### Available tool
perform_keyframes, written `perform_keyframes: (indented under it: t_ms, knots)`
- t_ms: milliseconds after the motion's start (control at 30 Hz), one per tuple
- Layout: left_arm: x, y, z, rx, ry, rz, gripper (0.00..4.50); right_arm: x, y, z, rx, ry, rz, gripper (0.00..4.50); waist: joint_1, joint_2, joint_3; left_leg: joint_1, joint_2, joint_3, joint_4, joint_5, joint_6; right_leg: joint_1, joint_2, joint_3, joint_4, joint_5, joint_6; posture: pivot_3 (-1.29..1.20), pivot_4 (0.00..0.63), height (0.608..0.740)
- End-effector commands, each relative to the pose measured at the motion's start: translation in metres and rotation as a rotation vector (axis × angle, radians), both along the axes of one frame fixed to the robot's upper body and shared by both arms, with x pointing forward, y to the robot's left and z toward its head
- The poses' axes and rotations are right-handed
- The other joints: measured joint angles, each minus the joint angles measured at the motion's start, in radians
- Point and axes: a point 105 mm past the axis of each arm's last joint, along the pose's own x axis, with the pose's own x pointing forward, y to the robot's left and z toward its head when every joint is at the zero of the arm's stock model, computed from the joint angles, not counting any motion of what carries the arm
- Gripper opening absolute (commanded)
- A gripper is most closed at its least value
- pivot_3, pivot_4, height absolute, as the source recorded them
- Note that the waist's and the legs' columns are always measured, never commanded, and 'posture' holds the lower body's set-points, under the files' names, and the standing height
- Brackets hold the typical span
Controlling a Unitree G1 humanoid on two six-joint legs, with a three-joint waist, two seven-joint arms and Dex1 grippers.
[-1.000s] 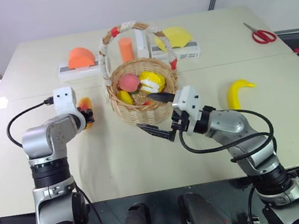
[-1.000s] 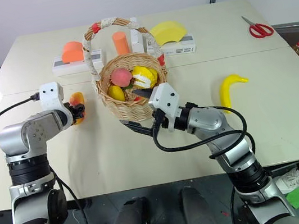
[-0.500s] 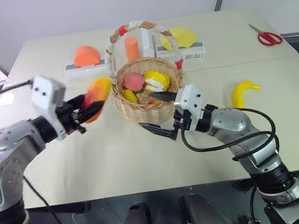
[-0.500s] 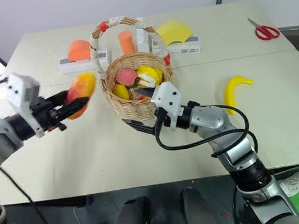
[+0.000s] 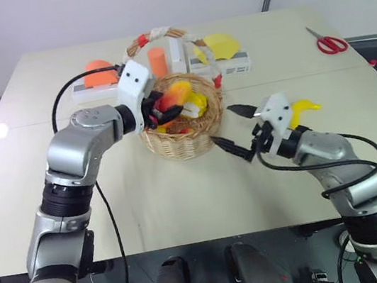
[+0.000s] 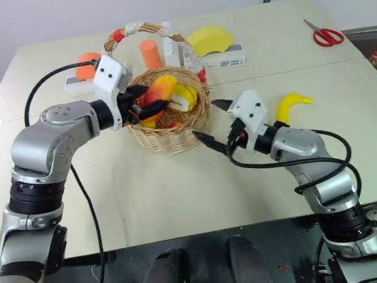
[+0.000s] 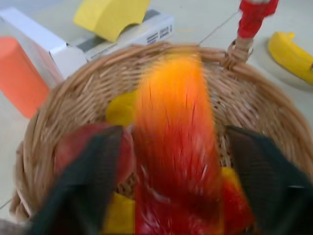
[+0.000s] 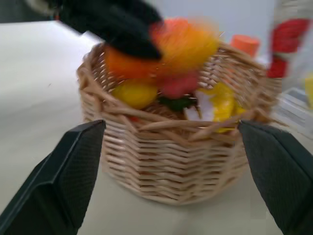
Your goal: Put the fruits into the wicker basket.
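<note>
Elongated red-and-yellow mango-like fruit over round tan woven wicker basket mid-table, between left gripper's wide-spread fingers; right gripper wide, empty.

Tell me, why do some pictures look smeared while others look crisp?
Left wrist view: the mango is streaked with motion blur, while the wicker basket rim stays fairly sharp. Right wrist view: the basket and fruits are soft, but the black fingers up close are sharp. Left eye view: crisp, evenly lit, with soft shadows.

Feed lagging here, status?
Left fingers open over basket, mango between them. Right gripper open, empty. Banana on table.
</note>
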Motion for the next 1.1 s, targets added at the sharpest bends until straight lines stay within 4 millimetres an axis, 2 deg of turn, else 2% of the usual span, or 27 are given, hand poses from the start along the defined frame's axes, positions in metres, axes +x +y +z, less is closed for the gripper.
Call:
perform_keyframes:
  t_ms: [33, 133, 233, 333, 400, 567, 767, 800, 833, 1033, 1100]
  knots:
    - [-0.014, -0.014, 0.025, -0.042, -0.151, -0.135, 4.47, -0.005, -0.029, 0.010, 0.025, 0.043, -0.156, 4.50, 0.006, 0.000, 0.000, 0.000, 0.000, 0.000, 0.000, 0.000, 0.000, 0.000, 0.000, 0.000, 0.000, 0.000, 0.000, 0.00, 0.150, 0.740]
    - [-0.045, -0.024, 0.029, -0.118, -0.194, -0.337, 4.47, -0.009, -0.057, 0.005, 0.078, 0.144, -0.283, 4.50, 0.007, 0.000, 0.000, 0.000, 0.000, 0.000, 0.000, 0.000, 0.000, 0.001, -0.002, 0.000, -0.001, 0.000, 0.000, 0.00, 0.150, 0.740]
    - [-0.079, -0.033, 0.015, -0.104, -0.149, -0.524, 4.47, -0.008, -0.089, -0.004, 0.124, 0.237, -0.451, 4.50, 0.005, 0.000, 0.000, -0.001, 0.000, 0.001, 0.000, 0.000, 0.000, 0.000, -0.003, 0.001, -0.002, 0.000, 0.000, 0.00, 0.150, 0.740]
    - [-0.101, -0.043, -0.003, -0.045, -0.120, -0.643, 4.47, -0.002, -0.118, -0.018, 0.107, 0.310, -0.643, 4.50, 0.003, 0.000, 0.000, 0.000, 0.000, 0.001, 0.000, 0.000, 0.001, 0.001, -0.002, 0.002, -0.001, 0.000, 0.000, 0.00, 0.150, 0.740]
    - [-0.108, -0.048, -0.011, -0.048, -0.102, -0.676, 4.47, 0.002, -0.131, -0.031, 0.067, 0.355, -0.746, 4.50, 0.002, 0.001, -0.001, 0.002, 0.000, 0.002, 0.000, 0.000, 0.001, 0.002, -0.001, 0.002, -0.001, 0.000, 0.000, 0.00, 0.150, 0.740]
    - [-0.107, -0.056, -0.026, -0.067, -0.067, -0.665, 4.47, 0.021, -0.129, -0.049, 0.098, 0.404, -0.816, 4.50, -0.002, 0.001, -0.001, 0.002, 0.000, 0.007, 0.000, -0.001, 0.001, 0.002, 0.001, 0.003, -0.001, 0.000, 0.000, 0.00, 0.150, 0.740]
    - [-0.102, -0.058, -0.032, -0.070, -0.068, -0.615, 4.47, 0.040, -0.124, -0.059, 0.097, 0.406, -0.831, 4.50, 0.000, 0.001, -0.001, 0.002, 0.000, 0.007, 0.000, -0.001, 0.002, 0.002, 0.001, 0.003, 0.000, 0.000, 0.000, 0.00, 0.150, 0.740]
    - [-0.101, -0.057, -0.033, -0.070, -0.070, -0.604, 4.50, 0.042, -0.125, -0.061, 0.087, 0.406, -0.833, 3.97, 0.000, 0.001, -0.001, 0.002, 0.000, 0.007, 0.000, -0.001, 0.002, 0.002, 0.001, 0.003, 0.000, 0.000, 0.000, 0.00, 0.150, 0.740]
    - [-0.100, -0.055, -0.033, -0.072, -0.070, -0.594, 4.50, 0.043, -0.125, -0.063, 0.086, 0.406, -0.834, 3.68, 0.000, 0.001, -0.001, 0.002, 0.000, 0.007, 0.000, -0.001, 0.002, 0.002, 0.001, 0.003, 0.000, 0.000, 0.000, 0.00, 0.150, 0.740]
    - [-0.095, -0.050, -0.032, -0.082, -0.081, -0.551, 4.50, 0.046, -0.124, -0.057, 0.083, 0.373, -0.821, 0.47, -0.001, 0.001, -0.001, 0.002, 0.000, 0.007, 0.000, -0.001, 0.003, 0.001, 0.001, 0.003, 0.000, 0.000, 0.000, 0.00, 0.150, 0.740]
    - [-0.095, -0.044, -0.023, -0.139, -0.093, -0.532, 4.50, 0.043, -0.123, -0.044, -0.001, 0.302, -0.788, 0.35, -0.002, 0.002, 0.000, 0.002, 0.000, 0.006, 0.000, -0.001, 0.003, 0.001, 0.001, 0.003, 0.000, 0.000, 0.000, 0.00, 0.150, 0.740]
